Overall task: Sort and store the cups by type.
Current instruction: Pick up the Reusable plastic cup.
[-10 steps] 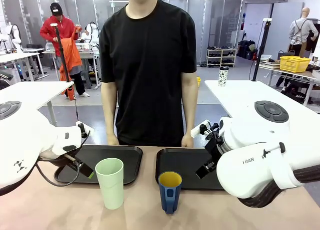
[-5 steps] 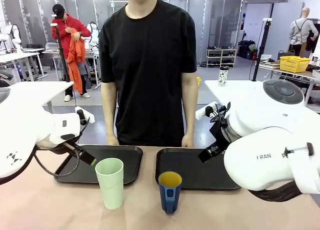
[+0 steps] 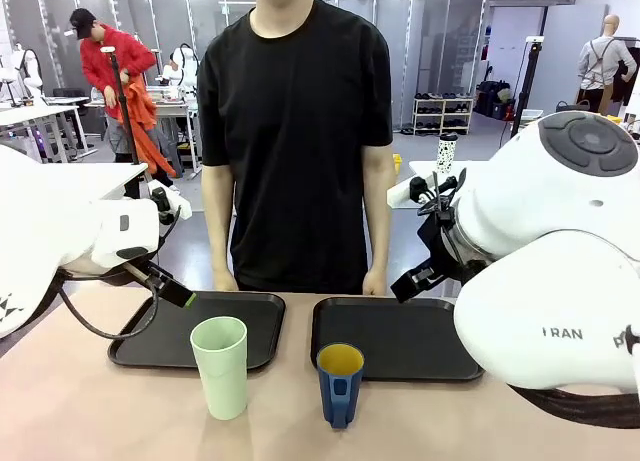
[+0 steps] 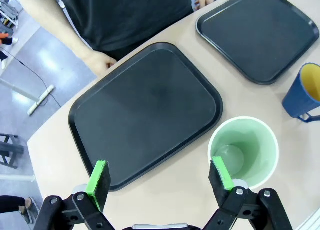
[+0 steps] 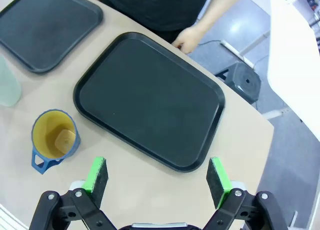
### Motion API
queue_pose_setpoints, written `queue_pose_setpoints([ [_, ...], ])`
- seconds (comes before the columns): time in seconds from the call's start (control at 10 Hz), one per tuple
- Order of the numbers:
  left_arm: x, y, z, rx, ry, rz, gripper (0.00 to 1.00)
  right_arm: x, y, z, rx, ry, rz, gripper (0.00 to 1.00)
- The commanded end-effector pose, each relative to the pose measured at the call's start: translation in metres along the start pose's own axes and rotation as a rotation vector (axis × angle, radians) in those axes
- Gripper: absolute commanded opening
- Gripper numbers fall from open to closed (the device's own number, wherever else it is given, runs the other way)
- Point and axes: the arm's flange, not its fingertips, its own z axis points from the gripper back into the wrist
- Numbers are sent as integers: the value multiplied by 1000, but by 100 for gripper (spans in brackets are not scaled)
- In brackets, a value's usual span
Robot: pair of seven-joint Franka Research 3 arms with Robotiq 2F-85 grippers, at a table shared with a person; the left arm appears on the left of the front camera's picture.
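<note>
Left gripper (image 4: 159, 162): jaws wide apart, empty, raised over near edge of left black tray (image 4: 145, 100), close to mint-green tumbler (image 4: 243, 150). Right gripper (image 5: 157, 162): likewise spread, empty, over right black tray (image 5: 150, 95). Tumbler and dark blue mug (image 5: 52, 138) upright on table (image 3: 100, 411), just robot-side of trays.

— The green tumbler (image 3: 220, 366) looks like matt plastic. And the blue mug (image 3: 340, 386)?
— Smooth, slightly glossy. The black tray (image 3: 250, 311) behind the tumbler is smooth plastic; the surface (image 3: 100, 411) is matt.
</note>
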Motion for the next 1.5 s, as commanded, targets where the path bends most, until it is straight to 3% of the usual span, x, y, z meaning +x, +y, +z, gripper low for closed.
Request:
queue_pose_setpoints([
  [0.0, -28, -18, 10, 60, 8, 6, 100, -4, 13, 0, -148, -15, -115, 100],
  [0.1, 0, 0, 0, 0, 0, 0, 100, 0, 0, 0, 0, 0, 0, 100],
  [0.5, -1, 8, -1, 12, 9, 24, 100, 0, 4, 2, -24, -3, -23, 100],
  [0.7, -16, 35, -12, 105, 70, 43, 100, -2, -10, -12, -4, 28, -12, 100],
  [0.9, -34, 61, -20, 117, 84, 75, 100, -2, -29, -36, 7, 56, -37, 100],
  [1.2, -70, 120, -49, 85, 146, 240, 100, -7, -75, -94, 32, 158, -154, 100],
  [1.4, -84, 144, -71, 41, 127, 296, 100, -12, -96, -123, 47, 207, -201, 100],
])
